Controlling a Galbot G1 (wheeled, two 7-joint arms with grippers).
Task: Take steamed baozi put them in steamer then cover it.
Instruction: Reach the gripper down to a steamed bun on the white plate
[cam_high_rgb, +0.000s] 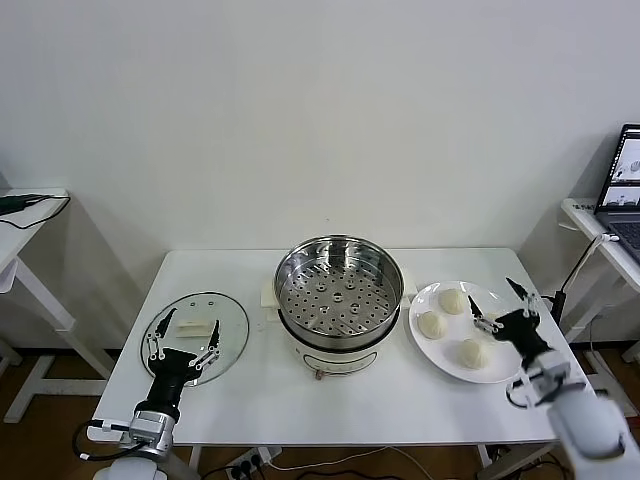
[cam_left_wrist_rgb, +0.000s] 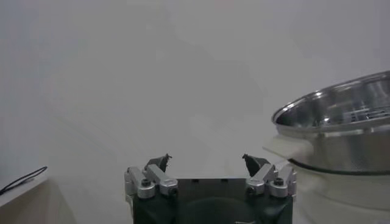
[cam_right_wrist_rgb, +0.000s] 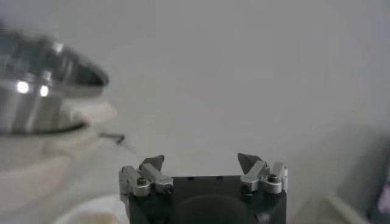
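The shiny steamer stands empty at the table's middle on its white pot base; its rim also shows in the left wrist view and the right wrist view. Four steamed baozi lie on a white plate to its right. My right gripper hovers open over the plate's right side, beside the baozi, holding nothing. The glass cover with its white handle lies flat at the left. My left gripper is open high above the table, empty.
The white table has bare room between cover and steamer and along its front edge. A laptop sits on a side table at the far right. Another side table stands at the left. A plain wall is behind.
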